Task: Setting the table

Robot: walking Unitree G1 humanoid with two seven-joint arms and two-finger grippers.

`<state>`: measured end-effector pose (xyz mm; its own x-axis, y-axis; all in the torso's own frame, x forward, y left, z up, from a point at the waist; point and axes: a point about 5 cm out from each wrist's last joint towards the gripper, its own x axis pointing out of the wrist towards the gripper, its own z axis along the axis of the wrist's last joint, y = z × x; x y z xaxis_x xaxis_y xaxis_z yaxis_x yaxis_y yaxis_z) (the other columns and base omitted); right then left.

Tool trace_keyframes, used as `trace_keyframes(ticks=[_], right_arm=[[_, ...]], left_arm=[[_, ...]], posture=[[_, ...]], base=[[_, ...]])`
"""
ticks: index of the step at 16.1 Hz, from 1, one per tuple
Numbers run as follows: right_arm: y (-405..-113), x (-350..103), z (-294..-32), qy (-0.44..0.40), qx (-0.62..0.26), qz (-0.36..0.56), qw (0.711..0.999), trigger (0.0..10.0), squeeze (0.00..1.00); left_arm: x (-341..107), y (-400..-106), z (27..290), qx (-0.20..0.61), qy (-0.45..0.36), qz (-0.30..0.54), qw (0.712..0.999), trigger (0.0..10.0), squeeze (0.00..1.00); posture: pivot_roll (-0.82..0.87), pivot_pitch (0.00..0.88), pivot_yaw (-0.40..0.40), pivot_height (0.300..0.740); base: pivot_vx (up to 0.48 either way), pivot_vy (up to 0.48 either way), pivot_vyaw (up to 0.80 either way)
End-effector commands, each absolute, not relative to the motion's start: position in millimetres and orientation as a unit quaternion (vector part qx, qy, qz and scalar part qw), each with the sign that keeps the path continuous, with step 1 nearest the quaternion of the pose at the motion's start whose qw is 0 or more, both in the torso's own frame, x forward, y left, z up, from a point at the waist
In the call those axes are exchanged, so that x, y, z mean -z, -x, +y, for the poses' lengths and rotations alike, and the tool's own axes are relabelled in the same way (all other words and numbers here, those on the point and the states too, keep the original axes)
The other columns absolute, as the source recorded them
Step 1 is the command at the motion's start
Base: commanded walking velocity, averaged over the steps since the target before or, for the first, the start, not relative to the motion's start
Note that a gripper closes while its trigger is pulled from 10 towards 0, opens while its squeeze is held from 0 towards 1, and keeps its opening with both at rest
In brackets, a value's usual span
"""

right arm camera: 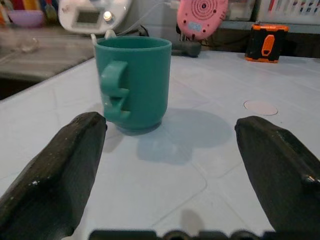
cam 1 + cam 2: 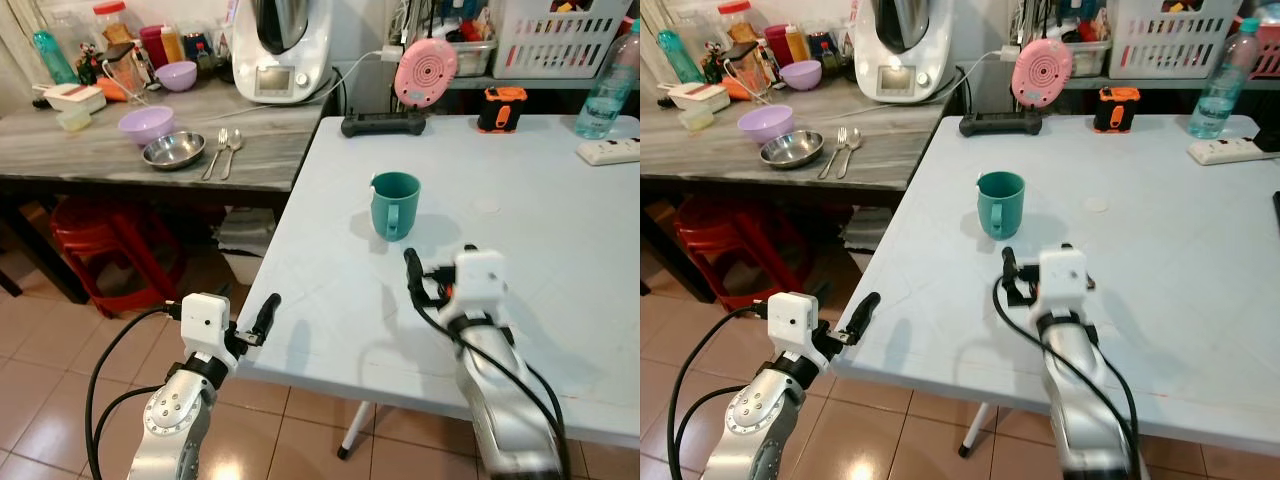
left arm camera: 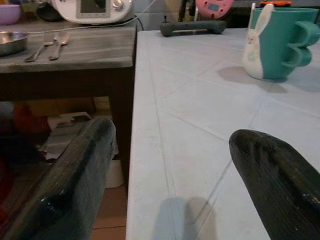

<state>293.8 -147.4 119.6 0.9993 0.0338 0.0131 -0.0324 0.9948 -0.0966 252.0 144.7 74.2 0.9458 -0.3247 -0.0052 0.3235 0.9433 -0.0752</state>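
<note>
Teal plastic mug with a side handle (image 2: 395,204) upright on pale blue bench (image 2: 560,300), mid-surface, well apart from the edges. White rabbit figure on its side, seen from left wrist.

Risks, judged:
- Mug handle faces right hand; straight-in close could catch handle instead of body and spin or tip mug.
- Light empty mug, smooth bench: one-finger contact likely to shove it rather than seat it.
- Rest of setting still on grey wood side bench (image 2: 120,165): round steel bowl (image 2: 173,151), lilac plastic bowl (image 2: 147,124), metal fork and spoon (image 2: 222,152) lying side by side. Gap between benches; thin cutlery flat on wood hard to pinch, easy to drop over that gap.

Pose:
- Right hand (image 2: 437,275) low over pale bench, just short of mug, pointed at it, fingers spread wide, empty. Mug left of centre, towards left finger in right wrist view, not touching.
- Left hand (image 2: 262,318) at pale bench's near left corner, a little above the top, fingers wide apart, empty, aimed along bench top.
</note>
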Motion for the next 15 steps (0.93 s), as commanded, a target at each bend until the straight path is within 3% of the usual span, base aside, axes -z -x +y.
trace_keyframes(ticks=[1,7,15], right_arm=[[-300.8,-119.7,-139.5,0.054,-0.025,-0.005,0.998,10.0,0.00],[-331.9,-125.9,-122.2,0.075,-0.034,-0.005,0.997,10.0,0.00],[-364.2,-135.5,-122.1,0.086,-0.011,-0.010,0.996,10.0,0.00]], left_arm=[[-78.4,-251.0,144.6,0.183,0.036,-0.002,0.982,10.0,0.00],[-79.0,-253.4,142.4,0.218,0.046,0.000,0.975,10.0,0.00],[-75.5,-252.1,139.1,0.237,0.053,0.004,0.970,10.0,0.00]], posture=[[-0.13,0.017,0.103,0.740],[-0.12,0.007,0.094,0.740],[-0.11,0.007,0.093,0.740]], base=[[0.000,0.000,0.00],[0.000,0.000,0.00],[0.000,0.000,0.00]])
